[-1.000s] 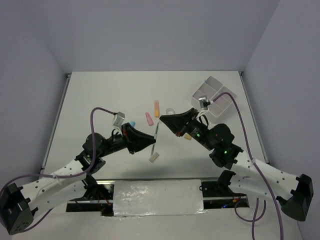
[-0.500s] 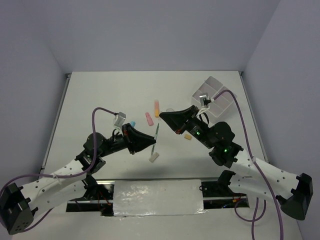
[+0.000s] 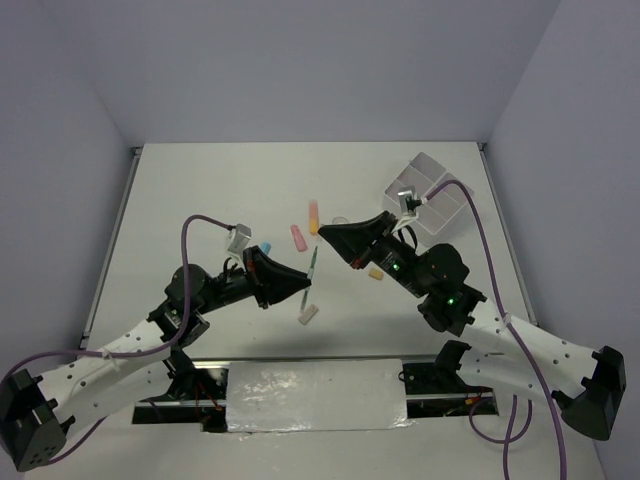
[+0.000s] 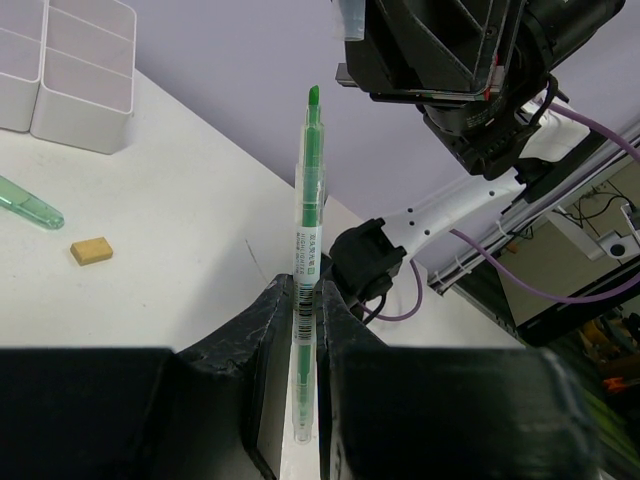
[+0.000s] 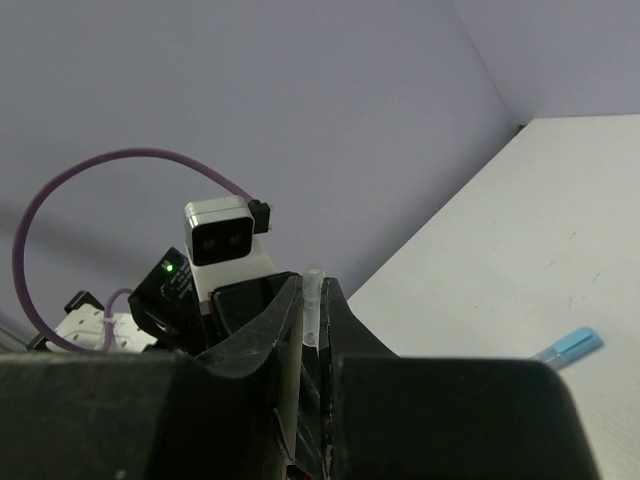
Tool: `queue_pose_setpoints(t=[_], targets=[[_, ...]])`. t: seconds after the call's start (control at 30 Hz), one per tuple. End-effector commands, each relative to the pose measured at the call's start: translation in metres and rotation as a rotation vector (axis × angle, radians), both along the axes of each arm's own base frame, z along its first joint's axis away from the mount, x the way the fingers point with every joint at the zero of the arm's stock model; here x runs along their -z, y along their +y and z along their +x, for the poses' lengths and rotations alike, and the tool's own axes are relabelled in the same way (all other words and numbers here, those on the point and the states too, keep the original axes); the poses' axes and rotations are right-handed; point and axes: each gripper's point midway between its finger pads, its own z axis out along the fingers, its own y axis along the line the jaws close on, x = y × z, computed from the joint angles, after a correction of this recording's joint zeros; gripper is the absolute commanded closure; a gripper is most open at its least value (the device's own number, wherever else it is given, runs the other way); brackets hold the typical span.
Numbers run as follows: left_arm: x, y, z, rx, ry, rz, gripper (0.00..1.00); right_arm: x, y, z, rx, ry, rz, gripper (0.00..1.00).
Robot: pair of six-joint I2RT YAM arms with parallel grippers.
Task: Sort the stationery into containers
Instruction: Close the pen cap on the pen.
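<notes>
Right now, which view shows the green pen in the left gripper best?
Left wrist: the green pen fills mid-frame, label and tip visible, clamped in the left gripper. The top external view shows only a thin green sliver. The right wrist view does not show it.

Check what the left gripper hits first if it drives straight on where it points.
Likely the right gripper, which sits close ahead. Nothing shows in between, though depth is unclear.
</notes>
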Motion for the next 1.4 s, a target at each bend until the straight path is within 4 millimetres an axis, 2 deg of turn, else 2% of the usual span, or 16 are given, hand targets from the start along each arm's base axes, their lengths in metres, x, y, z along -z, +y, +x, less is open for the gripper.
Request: queue_pose_setpoints(t=[0.0,0.63,1.03,1.37], targets=[[-0.035,0.002,-0.003,-0.003,-0.100,-0.063,1.00,-0.007,0.001,-0.004,-0.010,-0.033,0.029,0.94],[-0.036,0.003,-0.006,0.006,-0.106,-0.073,1.00,0.000,0.003,0.000,-0.003,-0.025,0.017,0.95],[-0.033,0.003,-0.003,-0.006,-0.096,-0.068,1.00,-0.003,0.004,-0.006,-0.031,-0.028,0.034,0.95],[-0.035,0.005,-0.001,-0.025,-0.096,-0.073,1.00,0.005,0.007,-0.009,-0.053,-0.015,0.029,0.95]])
